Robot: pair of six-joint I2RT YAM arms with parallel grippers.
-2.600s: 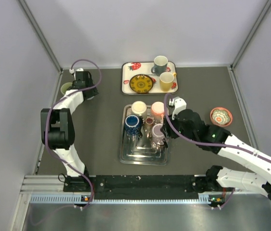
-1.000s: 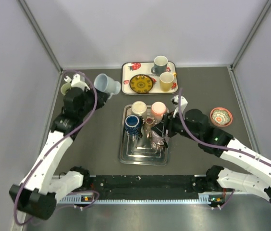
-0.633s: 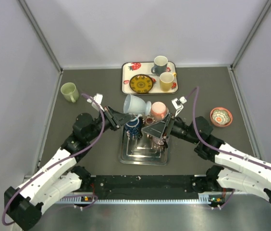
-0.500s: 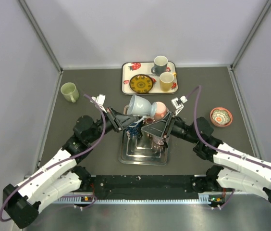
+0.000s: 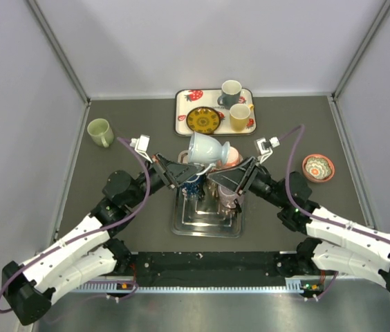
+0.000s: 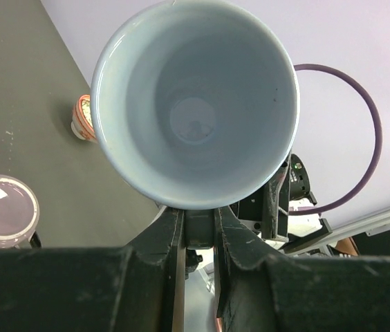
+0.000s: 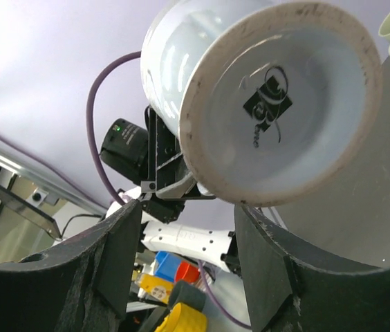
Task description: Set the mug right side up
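Observation:
The pale blue mug is held in the air above the steel tray, lying roughly sideways. My left gripper is shut on its handle; the left wrist view looks straight into the mug's open mouth, with the gripper just below the rim. My right gripper is open on the mug's other side. The right wrist view shows the mug's unglazed base with a dark stamp just above the spread gripper, not gripped.
On the steel tray stand a dark blue mug, a pink mug and a lilac mug. A strawberry tray at the back holds a plate, a grey mug and a yellow mug. A green mug stands left, a patterned bowl right.
My left arm carried the blue mug from the back left to above the steel tray. My right gripper rose from the tray and now sits open at the mug's base.

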